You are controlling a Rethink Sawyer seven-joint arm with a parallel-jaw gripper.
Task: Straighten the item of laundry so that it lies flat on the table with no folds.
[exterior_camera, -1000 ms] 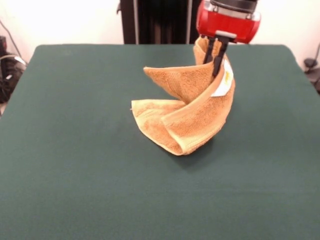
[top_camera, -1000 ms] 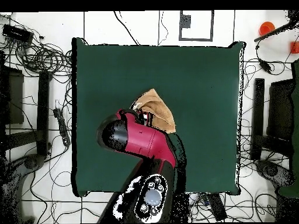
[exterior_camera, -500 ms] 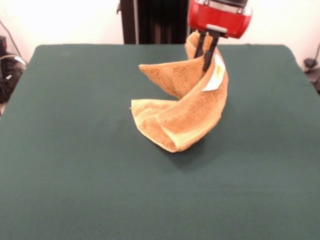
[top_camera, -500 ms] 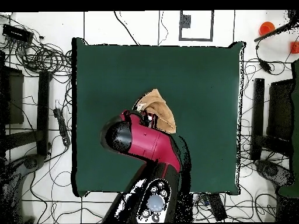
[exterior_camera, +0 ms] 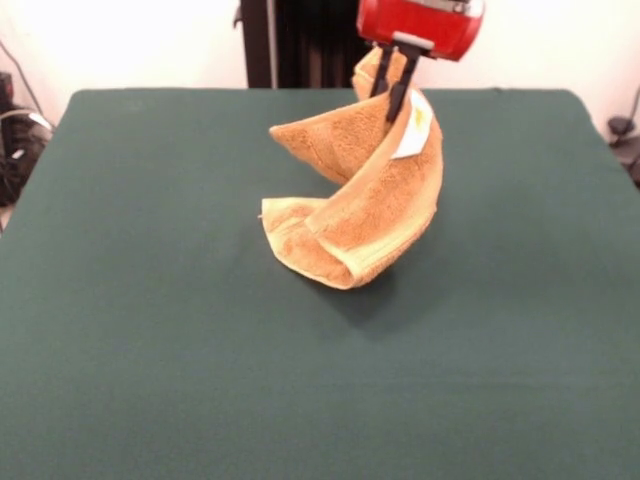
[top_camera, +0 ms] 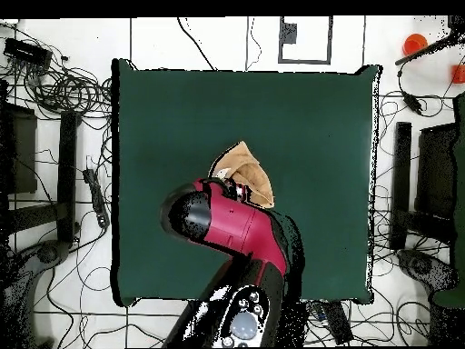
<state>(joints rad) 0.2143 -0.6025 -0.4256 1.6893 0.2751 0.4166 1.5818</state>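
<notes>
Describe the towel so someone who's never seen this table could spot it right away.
On the dark green table, look just past the middle, under the red arm's tool. The golden-tan towel hangs twisted from it, lower end on the table, a white label near the top.

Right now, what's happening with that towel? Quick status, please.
End effector shut on towel corner, lifted. Towel twisted, lower fold resting on table. Not flat yet. Nothing else in the way.

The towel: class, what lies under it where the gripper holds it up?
Under the towel only the green table and a shadow show. Its lower fold rests on the felt; the gripper pinches the top. Whatever the resting fold covers cannot be seen.
</notes>
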